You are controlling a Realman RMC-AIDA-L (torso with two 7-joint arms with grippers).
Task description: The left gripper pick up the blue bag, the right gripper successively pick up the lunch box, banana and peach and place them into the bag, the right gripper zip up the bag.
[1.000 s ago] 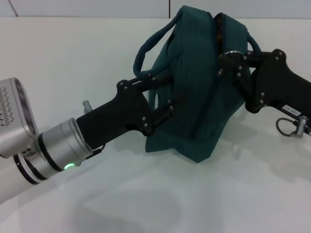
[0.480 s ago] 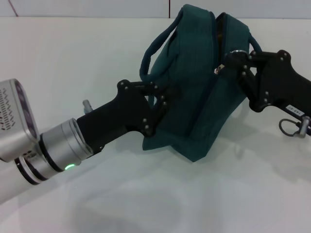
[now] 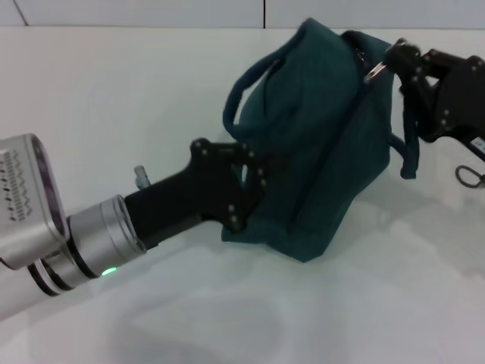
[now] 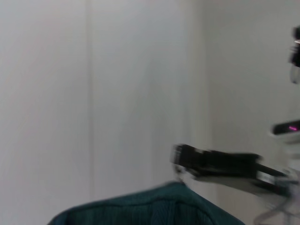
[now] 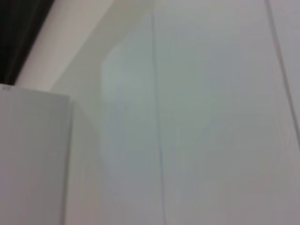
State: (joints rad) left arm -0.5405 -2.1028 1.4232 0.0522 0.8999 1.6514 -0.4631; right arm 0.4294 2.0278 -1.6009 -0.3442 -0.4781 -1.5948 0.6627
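Observation:
The blue bag [image 3: 322, 144] stands tilted on the white table, its mouth closed along the zipper line but for a small gap at the top end. My left gripper [image 3: 254, 168] is shut on the bag's near side, below a looped handle [image 3: 244, 83]. My right gripper [image 3: 394, 59] is at the bag's top far-right end, shut on the metal zipper pull [image 3: 376, 71]. The bag's top also shows in the left wrist view [image 4: 154, 208], with the right gripper [image 4: 185, 161] above it. The lunch box, banana and peach are out of view.
The white table [image 3: 114, 91] stretches to the left of and in front of the bag. A wall edge runs along the back. The right wrist view shows mostly pale wall panels [image 5: 187, 117], with a dark patch in the top-left corner.
My right gripper has pulled the zipper pull up and to the right along the bag's top, and the open gap has shrunk. The bag has shifted and leaned to the right.

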